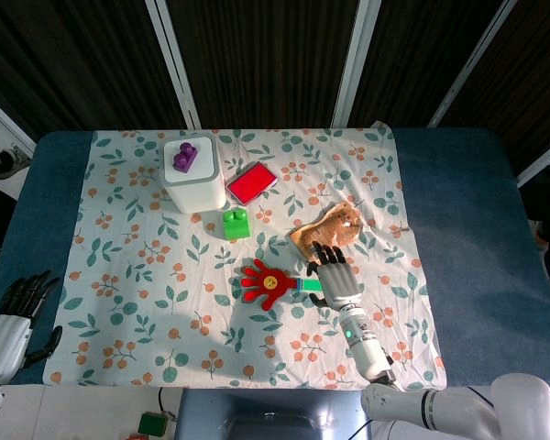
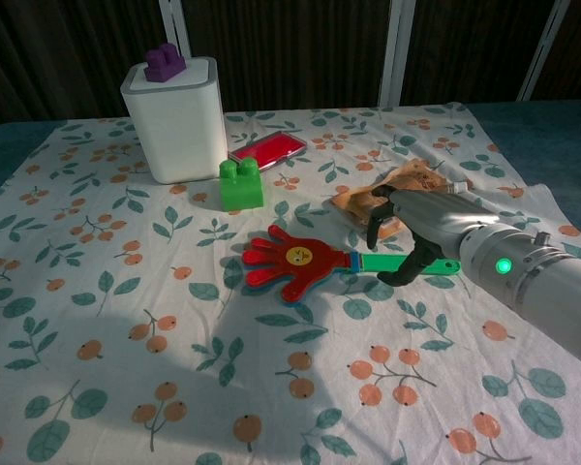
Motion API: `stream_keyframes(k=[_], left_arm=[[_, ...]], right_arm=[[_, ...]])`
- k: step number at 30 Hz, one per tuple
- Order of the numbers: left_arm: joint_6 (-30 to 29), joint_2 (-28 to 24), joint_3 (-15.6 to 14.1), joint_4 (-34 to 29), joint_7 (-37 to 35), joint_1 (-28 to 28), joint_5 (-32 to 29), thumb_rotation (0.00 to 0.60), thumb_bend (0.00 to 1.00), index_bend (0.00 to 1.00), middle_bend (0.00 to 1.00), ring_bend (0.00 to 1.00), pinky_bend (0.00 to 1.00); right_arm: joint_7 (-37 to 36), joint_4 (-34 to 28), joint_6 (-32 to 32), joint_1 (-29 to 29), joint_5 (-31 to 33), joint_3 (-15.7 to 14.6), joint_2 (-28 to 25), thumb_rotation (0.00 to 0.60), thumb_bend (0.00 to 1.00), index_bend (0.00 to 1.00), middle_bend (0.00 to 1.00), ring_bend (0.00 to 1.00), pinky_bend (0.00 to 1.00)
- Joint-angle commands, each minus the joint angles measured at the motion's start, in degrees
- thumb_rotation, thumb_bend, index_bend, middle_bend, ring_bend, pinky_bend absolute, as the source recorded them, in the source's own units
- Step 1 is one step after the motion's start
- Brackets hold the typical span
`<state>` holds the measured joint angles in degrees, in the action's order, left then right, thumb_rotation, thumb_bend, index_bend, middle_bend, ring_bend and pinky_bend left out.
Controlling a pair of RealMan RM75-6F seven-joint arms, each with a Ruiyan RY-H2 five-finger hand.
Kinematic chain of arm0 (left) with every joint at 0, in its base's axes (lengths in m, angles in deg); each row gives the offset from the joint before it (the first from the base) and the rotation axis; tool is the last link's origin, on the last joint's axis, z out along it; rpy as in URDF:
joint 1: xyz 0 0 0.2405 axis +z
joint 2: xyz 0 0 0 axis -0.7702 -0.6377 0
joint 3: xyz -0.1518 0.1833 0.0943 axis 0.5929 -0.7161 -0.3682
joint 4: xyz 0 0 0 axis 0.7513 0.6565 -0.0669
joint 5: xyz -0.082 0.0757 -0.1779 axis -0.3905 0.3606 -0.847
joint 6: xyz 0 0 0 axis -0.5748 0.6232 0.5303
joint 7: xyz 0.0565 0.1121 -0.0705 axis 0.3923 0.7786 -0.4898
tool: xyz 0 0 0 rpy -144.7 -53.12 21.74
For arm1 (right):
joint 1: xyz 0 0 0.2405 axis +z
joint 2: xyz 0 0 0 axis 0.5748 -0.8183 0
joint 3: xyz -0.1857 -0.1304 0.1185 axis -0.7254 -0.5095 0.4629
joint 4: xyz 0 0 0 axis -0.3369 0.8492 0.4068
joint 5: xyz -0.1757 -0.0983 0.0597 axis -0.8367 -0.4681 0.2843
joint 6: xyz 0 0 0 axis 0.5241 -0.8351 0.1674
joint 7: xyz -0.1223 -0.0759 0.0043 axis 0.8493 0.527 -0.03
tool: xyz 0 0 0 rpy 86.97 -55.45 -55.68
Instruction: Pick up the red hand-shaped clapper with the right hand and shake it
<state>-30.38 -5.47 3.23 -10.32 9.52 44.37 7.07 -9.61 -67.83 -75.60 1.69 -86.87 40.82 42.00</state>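
Observation:
The red hand-shaped clapper (image 1: 267, 282) (image 2: 289, 264) lies flat on the floral cloth, its green handle (image 2: 407, 263) pointing toward the robot's right. My right hand (image 1: 335, 280) (image 2: 418, 225) hovers over that handle with its fingers (image 2: 376, 219) arched down and spread; the thumb (image 2: 413, 265) reaches to the handle's near side. It holds nothing. In the head view the hand hides most of the handle. My left hand (image 1: 11, 316) hovers off the cloth at the table's near left edge, fingers apart and empty.
An orange snack packet (image 2: 392, 194) lies just behind the right hand. A green brick (image 2: 241, 184), a red flat case (image 2: 267, 147) and a white box (image 2: 175, 118) with a purple block (image 2: 163, 62) on top stand farther back left.

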Motion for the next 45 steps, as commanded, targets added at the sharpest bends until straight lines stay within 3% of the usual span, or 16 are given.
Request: stream_keyframes(k=[1, 24, 29, 35, 38, 45], left_arm=[[-0.06, -0.02, -0.02, 0.03, -0.07, 0.04, 0.02, 0.600, 0.44, 0.03, 0.00, 0.00, 0.07], [-0.35, -0.47, -0.16, -0.27, -0.47, 0.23, 0.29, 0.600, 0.44, 0.03, 0.00, 0.00, 0.09], [-0.40, -0.50, -0.25, -0.22, -0.58, 0.30, 0.40, 0.600, 0.44, 0.03, 0.00, 0.00, 0.09], [-0.62, -0.55, -0.23, -0.22, -0.68, 0.40, 0.46, 0.600, 0.44, 0.03, 0.00, 0.00, 0.09], [-0.59, -0.56, -0.23, -0.24, -0.64, 0.41, 0.43, 0.600, 0.44, 0.03, 0.00, 0.00, 0.09], [-0.49, -0.52, -0.26, -0.26, -0.49, 0.39, 0.46, 0.600, 0.44, 0.03, 0.00, 0.00, 0.09]], right_arm=[[-0.39, 0.56, -0.05, 0.22, -0.12, -0.28, 0.39, 0.600, 0.39, 0.54, 0.00, 0.00, 0.00], [-1.78, 3.49, -1.01, 0.75, -0.56, -0.91, 2.49, 0.600, 0.42, 0.62, 0.04, 0.00, 0.00], [-1.98, 3.72, -1.24, 0.76, -0.92, -0.94, 2.69, 0.600, 0.44, 0.67, 0.09, 0.00, 0.00], [-5.91, 3.41, -2.15, 0.27, -3.87, -0.51, 2.40, 0.600, 0.54, 0.75, 0.27, 0.05, 0.01], [-7.90, 3.17, -2.71, 0.00, -5.54, -0.31, 2.08, 0.600, 0.55, 0.77, 0.34, 0.15, 0.07], [-9.97, 3.14, -3.44, -0.35, -7.56, -0.32, 1.97, 0.600, 0.58, 0.80, 0.49, 0.40, 0.44]])
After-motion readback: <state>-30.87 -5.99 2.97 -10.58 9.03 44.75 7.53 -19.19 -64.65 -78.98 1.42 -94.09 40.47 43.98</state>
